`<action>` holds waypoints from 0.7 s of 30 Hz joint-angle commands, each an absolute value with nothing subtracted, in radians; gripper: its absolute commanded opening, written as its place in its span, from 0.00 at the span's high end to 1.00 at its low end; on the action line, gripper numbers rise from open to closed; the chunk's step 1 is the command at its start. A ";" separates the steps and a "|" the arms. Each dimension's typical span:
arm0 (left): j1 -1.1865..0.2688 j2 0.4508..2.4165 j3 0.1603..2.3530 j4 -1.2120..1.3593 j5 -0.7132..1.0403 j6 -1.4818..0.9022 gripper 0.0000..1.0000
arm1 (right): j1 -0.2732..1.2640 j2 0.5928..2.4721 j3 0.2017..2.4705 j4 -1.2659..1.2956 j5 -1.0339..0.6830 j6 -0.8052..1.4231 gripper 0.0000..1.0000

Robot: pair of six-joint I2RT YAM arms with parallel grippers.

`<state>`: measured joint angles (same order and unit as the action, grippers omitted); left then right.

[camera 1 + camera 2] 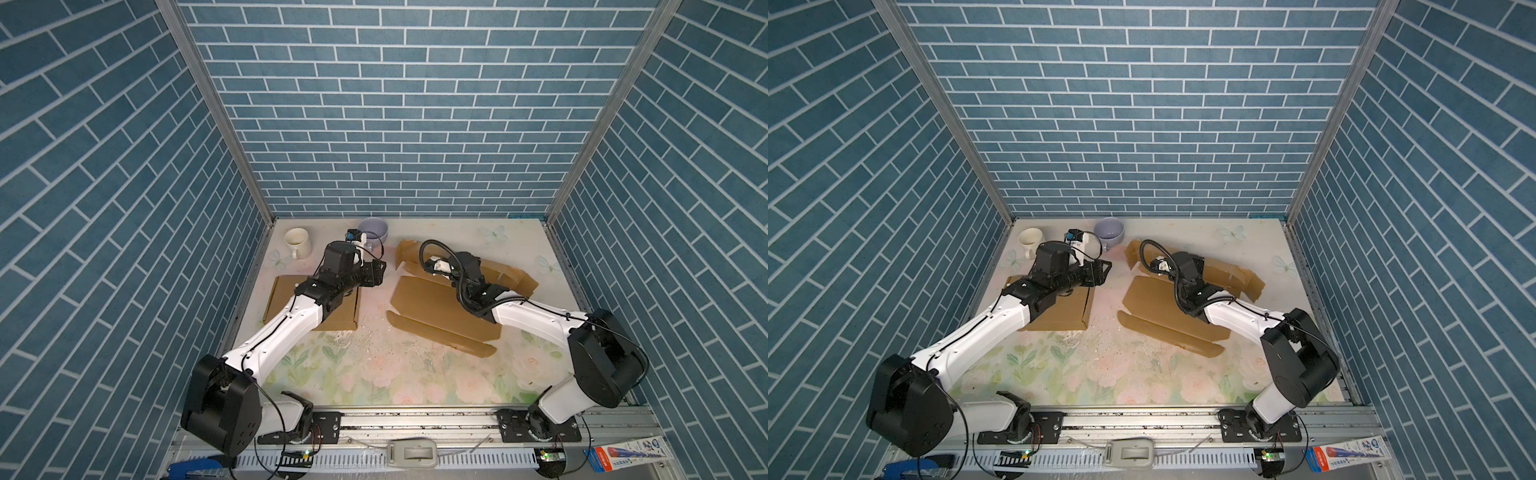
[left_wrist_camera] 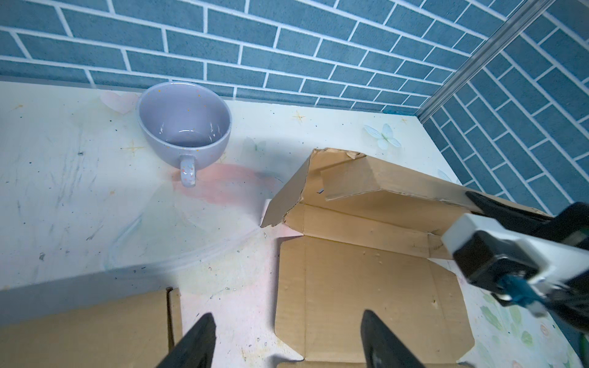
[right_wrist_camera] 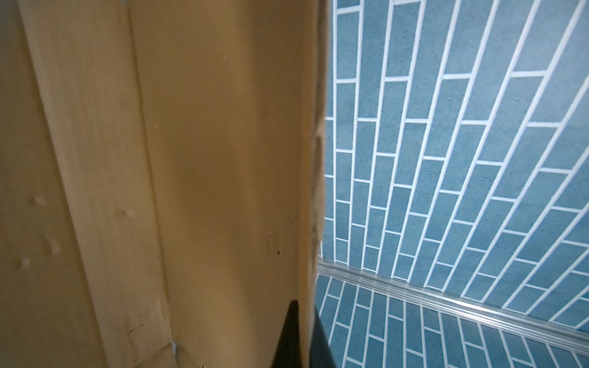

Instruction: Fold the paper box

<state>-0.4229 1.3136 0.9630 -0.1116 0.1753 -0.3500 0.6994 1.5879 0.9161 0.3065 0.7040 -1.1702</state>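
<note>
The paper box [image 1: 432, 303] [image 1: 1154, 299] is a brown cardboard blank lying unfolded at right of centre, with its far long flap [image 2: 382, 181] raised off the table. My right gripper [image 1: 467, 259] [image 3: 306, 321] is shut on the edge of that raised flap [image 3: 207, 159], one finger on each side of the cardboard. My left gripper [image 1: 378, 270] [image 2: 287, 318] hovers open just left of the box. Nothing is between its fingers; below them are bare table and the near left corner of the box [image 2: 350, 286].
A lavender cup [image 1: 372, 230] [image 2: 185, 127] stands at the back, near my left gripper. A cream mug [image 1: 297, 241] stands at the back left. A flat folded cardboard piece [image 1: 282, 299] lies under my left arm. Brick walls enclose three sides.
</note>
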 commanded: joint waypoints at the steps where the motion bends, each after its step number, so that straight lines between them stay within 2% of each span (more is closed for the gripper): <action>1: -0.416 1.322 1.025 -0.137 0.212 -0.333 0.26 | 0.707 1.592 0.870 0.515 0.710 -1.272 1.00; 10: -0.427 1.488 1.251 -0.237 0.314 -0.327 0.25 | 0.708 1.602 0.852 0.580 0.684 -1.335 1.00; 21: -0.483 1.726 1.448 -0.273 0.353 -0.346 0.24 | 0.708 1.636 0.847 0.622 0.675 -1.357 1.00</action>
<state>-0.4721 1.7027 1.4105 -0.2440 0.3237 -0.3382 0.7052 1.6241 0.8719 0.5686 0.6838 -1.3113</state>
